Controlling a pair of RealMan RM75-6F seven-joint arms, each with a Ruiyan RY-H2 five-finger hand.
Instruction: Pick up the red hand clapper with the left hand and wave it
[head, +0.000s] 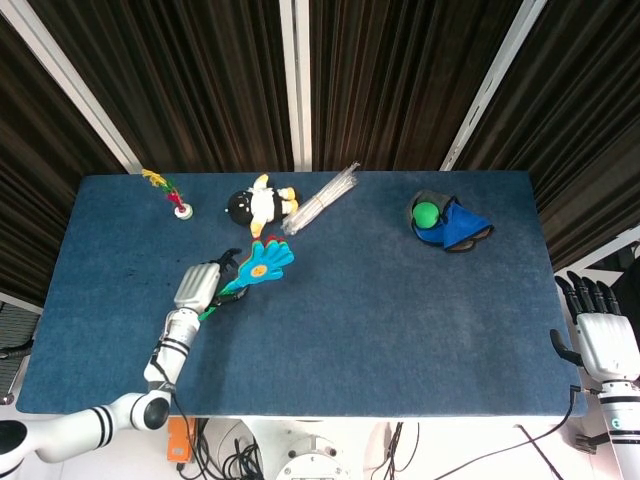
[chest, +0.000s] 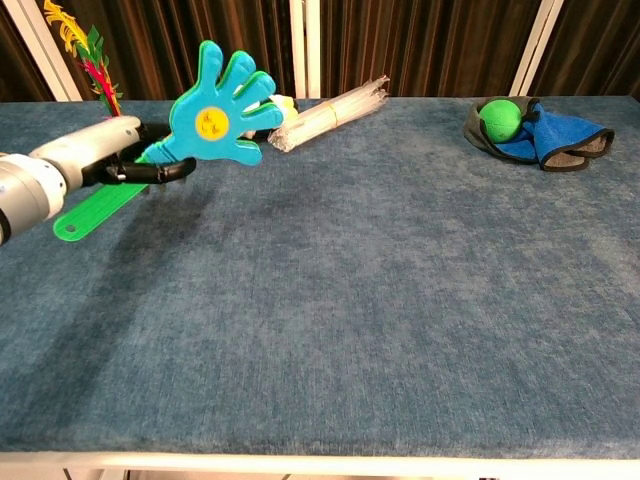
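The hand clapper is raised off the blue table and tilted up. Its blue palm-shaped face is turned to the chest view, and the red layer behind it is hidden. My left hand grips the clapper's green handle, which sticks out low on the left. From the head view, the clapper points up and right from the left hand. At the table's right edge my right hand holds nothing, its fingers apart.
A penguin plush and a bundle of clear sticks lie just behind the clapper. A feathered shuttlecock stands at the back left. A green ball sits on a blue cloth at the back right.
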